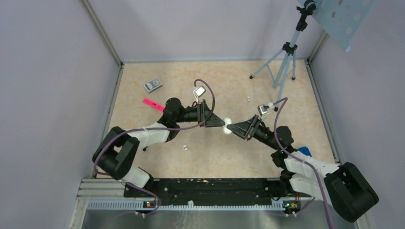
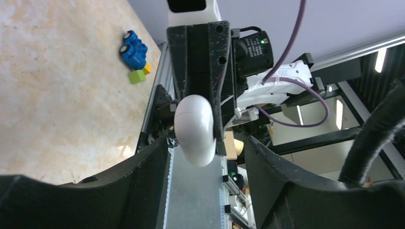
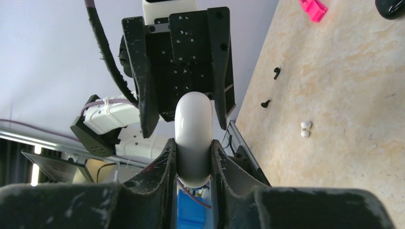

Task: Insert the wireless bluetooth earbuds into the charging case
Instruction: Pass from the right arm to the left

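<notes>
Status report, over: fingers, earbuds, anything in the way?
Right fingers shut on white pill-shaped object, midair. Left fingers open, flanking its other end. One earbud, second earbud loose on table.

Overhead view; two opposed wrist close-ups.

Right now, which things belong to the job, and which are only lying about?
Job: earbud near left arm; second earbud farther back; white pill-shaped object, gripped in right jaws.
Lying about: pink piece; blue toy car; green block; small grey box; tripod.
</notes>
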`<action>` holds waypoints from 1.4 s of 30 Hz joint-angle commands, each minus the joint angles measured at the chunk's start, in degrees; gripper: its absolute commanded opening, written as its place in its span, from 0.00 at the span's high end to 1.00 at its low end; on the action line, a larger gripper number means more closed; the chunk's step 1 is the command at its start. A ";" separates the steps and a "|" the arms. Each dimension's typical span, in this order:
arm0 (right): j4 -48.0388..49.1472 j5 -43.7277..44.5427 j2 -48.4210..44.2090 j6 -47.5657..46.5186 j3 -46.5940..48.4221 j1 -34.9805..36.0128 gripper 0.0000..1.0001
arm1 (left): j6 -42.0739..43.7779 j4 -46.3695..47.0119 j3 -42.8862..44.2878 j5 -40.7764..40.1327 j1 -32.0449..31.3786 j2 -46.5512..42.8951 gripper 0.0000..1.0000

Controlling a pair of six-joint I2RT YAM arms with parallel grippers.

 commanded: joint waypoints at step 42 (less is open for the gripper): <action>19.86 -7.98 17.69 7.64 5.54 -1.74 0.67 | -18.30 25.35 -2.02 0.30 -0.25 -2.80 1.00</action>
